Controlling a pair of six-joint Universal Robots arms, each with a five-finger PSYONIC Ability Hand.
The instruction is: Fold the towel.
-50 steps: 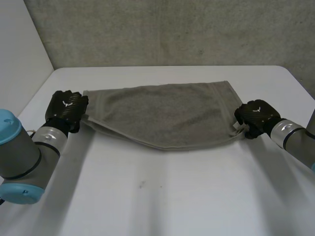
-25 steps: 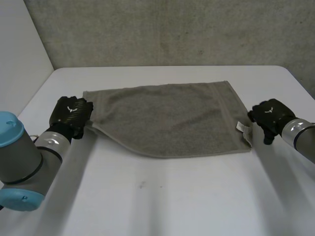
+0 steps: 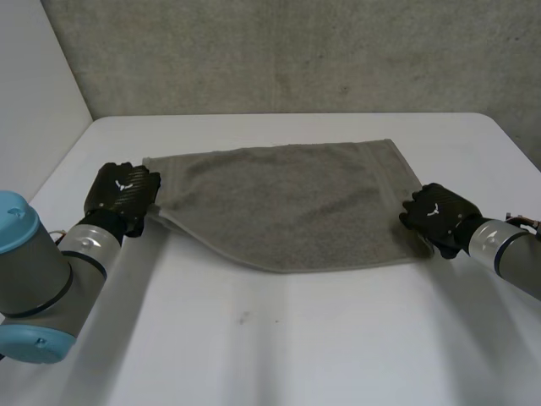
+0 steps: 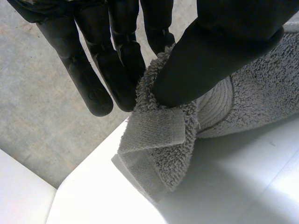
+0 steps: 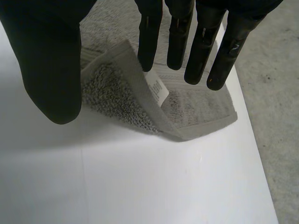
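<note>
Towel [image 3: 287, 203] spread, long axis left-right across table [image 3: 296, 338].

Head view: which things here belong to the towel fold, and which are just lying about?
Part of the job:
- towel, spread on the table
- left hand, pinching the towel corner at its side
- right hand, fingers straight over the other end's corner, whose edge is turned up by a white label

Not part of it:
- white table
- grey wall behind
</note>
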